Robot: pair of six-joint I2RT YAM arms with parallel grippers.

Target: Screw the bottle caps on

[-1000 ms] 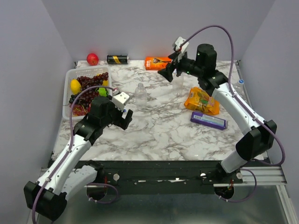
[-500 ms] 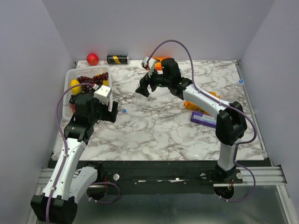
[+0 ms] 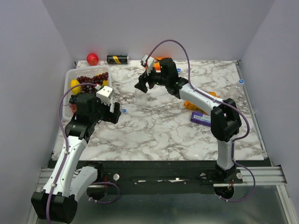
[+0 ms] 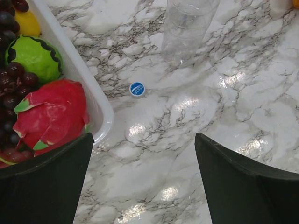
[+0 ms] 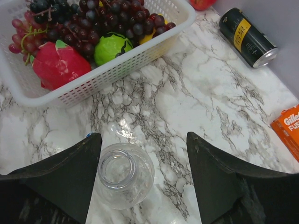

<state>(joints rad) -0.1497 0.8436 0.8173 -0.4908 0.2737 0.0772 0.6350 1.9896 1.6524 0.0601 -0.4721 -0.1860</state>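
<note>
Moved right tool (image 5: 142, 140) leftward to straddle uncapped bottle (image 5: 124, 175), jaws apart, unclenched. Shifted left tool (image 4: 143, 137), released wide, over cap (image 4: 137, 88). Capping ready to start.

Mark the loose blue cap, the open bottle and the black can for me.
blue cap (image 4: 137, 88): left wrist view, centre of its top.
open bottle (image 5: 122, 172): right wrist view, its open mouth.
black can (image 5: 247, 37): right wrist view, middle of its side.

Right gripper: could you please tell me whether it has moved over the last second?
Yes. The right gripper has swung left in the top view, ending much closer to the black can than before.
</note>
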